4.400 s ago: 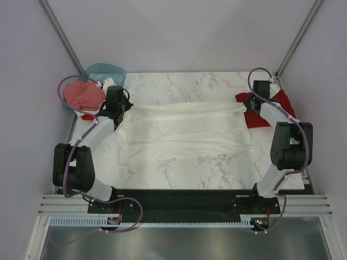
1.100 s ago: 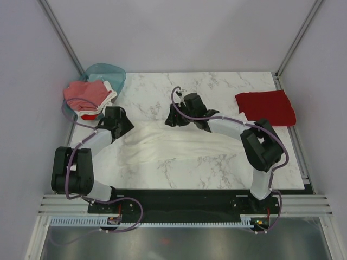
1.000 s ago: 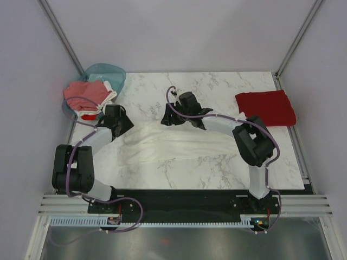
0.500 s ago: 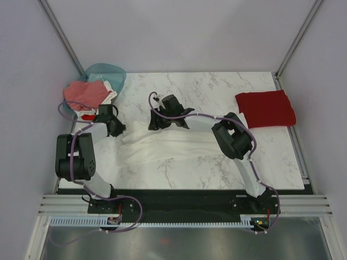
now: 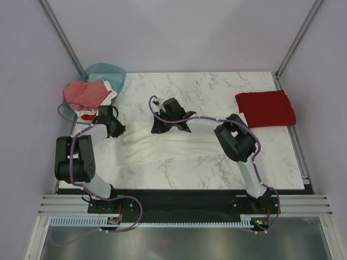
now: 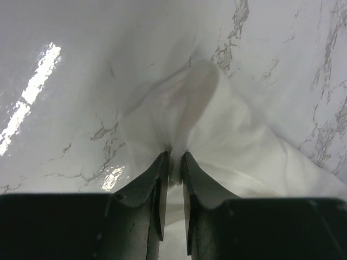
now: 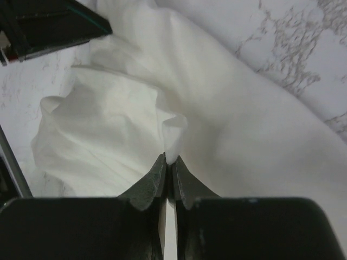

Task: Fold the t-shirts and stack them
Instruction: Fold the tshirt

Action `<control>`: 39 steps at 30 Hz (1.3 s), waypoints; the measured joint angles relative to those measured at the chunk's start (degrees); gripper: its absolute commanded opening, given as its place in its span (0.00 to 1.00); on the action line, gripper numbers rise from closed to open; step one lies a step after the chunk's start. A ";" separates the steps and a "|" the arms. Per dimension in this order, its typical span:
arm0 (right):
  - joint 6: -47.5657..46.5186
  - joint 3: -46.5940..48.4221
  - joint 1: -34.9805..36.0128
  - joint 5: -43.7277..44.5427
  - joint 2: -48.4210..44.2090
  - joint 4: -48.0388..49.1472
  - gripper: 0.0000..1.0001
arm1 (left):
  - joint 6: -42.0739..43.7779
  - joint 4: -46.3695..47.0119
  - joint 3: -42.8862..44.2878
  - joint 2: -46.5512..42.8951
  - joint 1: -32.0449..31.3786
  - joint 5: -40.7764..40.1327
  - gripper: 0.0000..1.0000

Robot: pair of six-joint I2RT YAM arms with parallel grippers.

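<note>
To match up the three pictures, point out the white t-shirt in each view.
Top external: white t-shirt lies bunched across the middle.
Left wrist: centre of picture, a fold pinched in the left claw.
Right wrist: fills most of the picture, a fold pinched in the right claw.
Shared landmark: the veined marble table around the cloth.

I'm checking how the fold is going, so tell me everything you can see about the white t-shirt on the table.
The white t-shirt is thin, soft-looking plain cloth, and no print shows on it. It lies as a long, rumpled band across the middle of the marble table, partly doubled over itself, and its right end runs under the right arm. The left hand is shut on its left end. The right hand is shut on a raised fold close by, with cloth bunched up between the two.
</note>
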 measured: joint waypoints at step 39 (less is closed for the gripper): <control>-2.60 -13.57 10.62 8.96 -15.13 3.85 0.57 | 0.02 -0.04 0.00 0.13 -0.02 -1.46 0.24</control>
